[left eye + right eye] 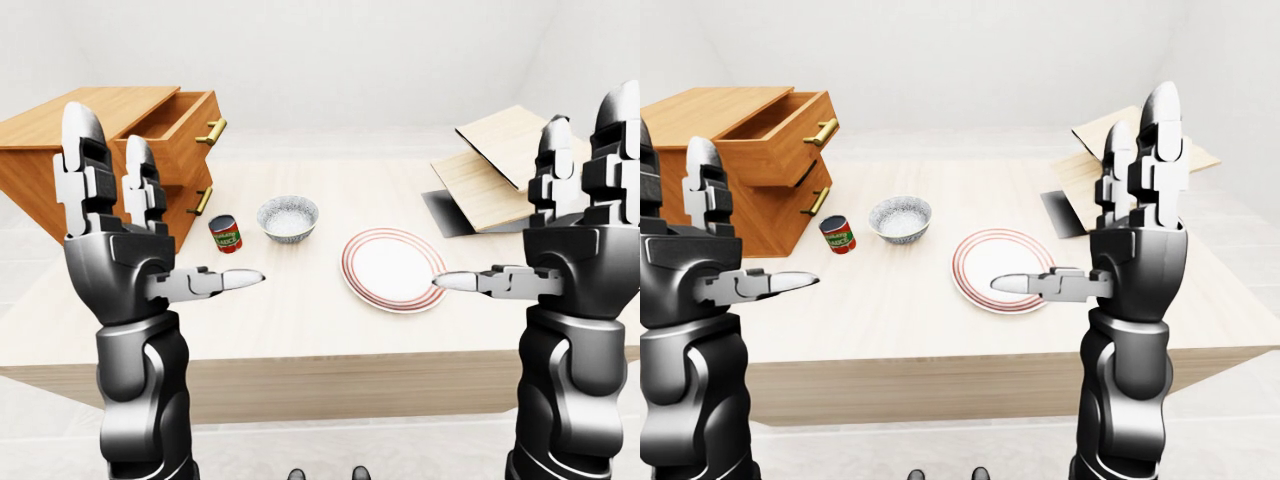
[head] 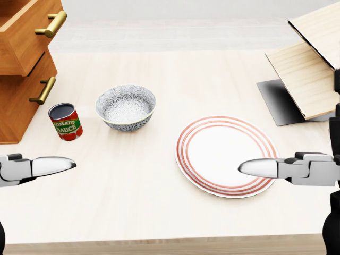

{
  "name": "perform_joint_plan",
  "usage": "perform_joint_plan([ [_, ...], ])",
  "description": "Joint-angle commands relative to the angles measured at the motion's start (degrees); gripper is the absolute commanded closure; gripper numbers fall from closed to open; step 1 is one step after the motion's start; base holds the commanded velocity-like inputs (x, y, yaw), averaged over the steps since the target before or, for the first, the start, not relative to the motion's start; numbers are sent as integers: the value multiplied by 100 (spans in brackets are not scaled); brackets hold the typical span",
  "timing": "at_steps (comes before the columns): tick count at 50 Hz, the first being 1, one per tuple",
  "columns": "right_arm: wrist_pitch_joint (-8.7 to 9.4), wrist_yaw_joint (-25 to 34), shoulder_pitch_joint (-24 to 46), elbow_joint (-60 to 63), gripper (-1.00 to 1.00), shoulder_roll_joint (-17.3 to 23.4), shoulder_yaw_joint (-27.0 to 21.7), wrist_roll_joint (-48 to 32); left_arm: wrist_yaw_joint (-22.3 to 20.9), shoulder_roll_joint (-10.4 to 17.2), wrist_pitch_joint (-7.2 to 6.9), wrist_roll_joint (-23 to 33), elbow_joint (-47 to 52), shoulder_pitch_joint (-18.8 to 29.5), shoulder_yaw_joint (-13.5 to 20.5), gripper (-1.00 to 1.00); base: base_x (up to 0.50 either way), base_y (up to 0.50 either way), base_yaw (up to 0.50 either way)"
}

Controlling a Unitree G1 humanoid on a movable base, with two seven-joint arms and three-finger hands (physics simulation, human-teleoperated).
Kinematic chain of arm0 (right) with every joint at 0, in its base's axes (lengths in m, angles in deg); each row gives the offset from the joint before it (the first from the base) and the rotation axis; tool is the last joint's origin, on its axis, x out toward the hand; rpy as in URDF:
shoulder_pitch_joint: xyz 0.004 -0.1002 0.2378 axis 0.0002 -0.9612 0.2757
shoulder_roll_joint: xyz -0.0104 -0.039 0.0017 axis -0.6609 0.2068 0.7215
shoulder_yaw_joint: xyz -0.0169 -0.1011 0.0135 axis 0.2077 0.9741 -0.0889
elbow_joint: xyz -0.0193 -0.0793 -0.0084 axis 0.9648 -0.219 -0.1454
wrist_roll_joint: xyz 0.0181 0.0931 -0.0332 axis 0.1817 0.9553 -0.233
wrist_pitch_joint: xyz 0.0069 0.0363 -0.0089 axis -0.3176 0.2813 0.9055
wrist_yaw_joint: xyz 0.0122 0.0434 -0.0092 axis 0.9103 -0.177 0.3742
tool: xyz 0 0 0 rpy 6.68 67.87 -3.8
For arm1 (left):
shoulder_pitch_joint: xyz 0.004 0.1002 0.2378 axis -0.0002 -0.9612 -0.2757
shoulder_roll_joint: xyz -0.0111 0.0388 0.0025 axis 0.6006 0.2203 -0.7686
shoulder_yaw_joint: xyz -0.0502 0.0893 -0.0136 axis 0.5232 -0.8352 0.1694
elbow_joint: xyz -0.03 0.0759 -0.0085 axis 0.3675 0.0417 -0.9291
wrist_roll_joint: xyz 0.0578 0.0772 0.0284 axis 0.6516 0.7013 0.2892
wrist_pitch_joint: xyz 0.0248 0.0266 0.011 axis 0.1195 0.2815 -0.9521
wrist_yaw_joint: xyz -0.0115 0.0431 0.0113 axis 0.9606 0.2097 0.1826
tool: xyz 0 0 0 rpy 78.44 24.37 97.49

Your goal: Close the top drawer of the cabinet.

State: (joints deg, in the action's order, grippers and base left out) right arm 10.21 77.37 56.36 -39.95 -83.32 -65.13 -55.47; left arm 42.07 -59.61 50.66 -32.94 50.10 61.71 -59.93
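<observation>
Both hands open, empty: left hand (image 1: pixel 120 250), right hand (image 1: pixel 585 250). Top drawer (image 1: pixel 780 135) open at 10 o'clock; reaching could knock the can (image 1: pixel 838 235) beside cabinet (image 1: pixel 700 120).

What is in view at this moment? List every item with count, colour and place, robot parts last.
cabinet: one, orange-brown wood, on the table at the right-eye view's left.
top drawer: one, same wood with a brass handle, pulled out and open.
lower drawer: one, same wood with a brass handle, shut.
tomato sauce can: one, red and green label, upright, between cabinet and bowl.
bowl: one, grey-white pattern, right of the can.
plate: one, white with red rings, table centre-right.
wooden boards: pale wood, with a dark sheet under them, table's right end.
table: one, pale wood.
left hand: one, black and silver, open, raised, holding nothing.
right hand: one, black and silver, open, raised, holding nothing.
</observation>
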Motion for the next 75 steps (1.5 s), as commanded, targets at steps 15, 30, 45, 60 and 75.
perform_joint_plan([
  [15,0,-163,73,72,-100,26,-43,580,67,14,0,-91,23,70,43,-100,13,43,0],
  [30,0,-272,66,28,-100,-142,-177,935,71,20,0,-93,-94,61,16,-100,15,50,0],
  [45,0,-345,-74,-120,-100,-12,-5,794,58,-41,0,-20,13,-2,-100,-100,13,50,0],
  [60,0,-323,-103,-91,-100,-25,-26,792,61,-62,0,-23,4,21,-125,-100,8,50,0],
  [75,0,-253,-164,-259,-100,-104,-43,763,9,-98,0,37,-98,-49,-186,-100,3,29,0],
])
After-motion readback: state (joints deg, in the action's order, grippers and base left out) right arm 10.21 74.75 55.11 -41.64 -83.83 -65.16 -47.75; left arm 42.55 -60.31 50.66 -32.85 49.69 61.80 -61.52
